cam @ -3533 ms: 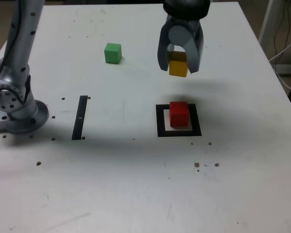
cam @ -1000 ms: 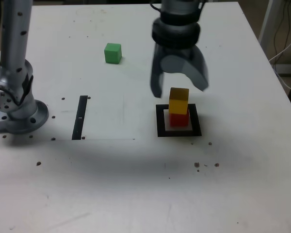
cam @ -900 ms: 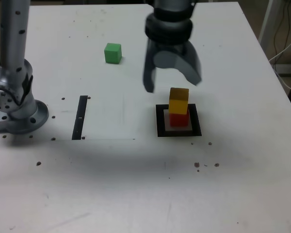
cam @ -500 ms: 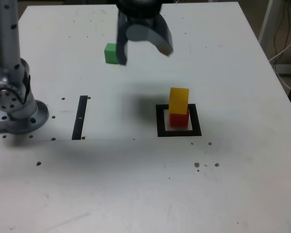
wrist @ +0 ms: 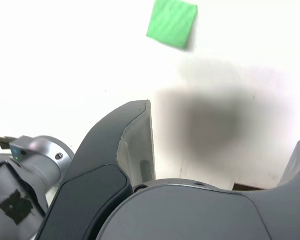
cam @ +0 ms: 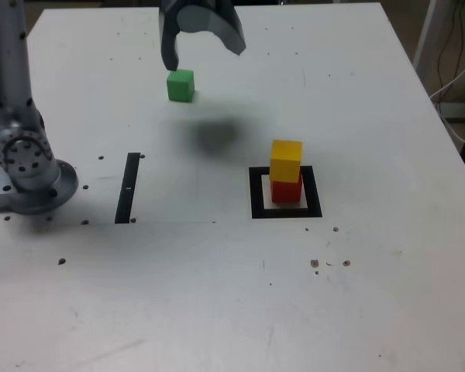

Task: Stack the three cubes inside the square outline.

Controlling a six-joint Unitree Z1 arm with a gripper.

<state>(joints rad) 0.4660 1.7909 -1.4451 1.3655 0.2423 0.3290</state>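
While my claw [cam: 204, 48] hangs wide and empty high over the table, short of the green cube [cam: 180, 85], yellow cube [cam: 286, 160] atop red cube [cam: 286, 191], both inside the square outline [cam: 256, 194], green well apart.

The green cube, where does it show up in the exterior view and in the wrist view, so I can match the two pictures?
Exterior view: the green cube sits on the table toward the far edge, at the exterior view's left of the stack, just below the open gripper in the picture.
Wrist view: the green cube lies on bare white table ahead of the gripper, not between its fingers.
Shared landmark: the gripper's dark shadow on the table near the cube.
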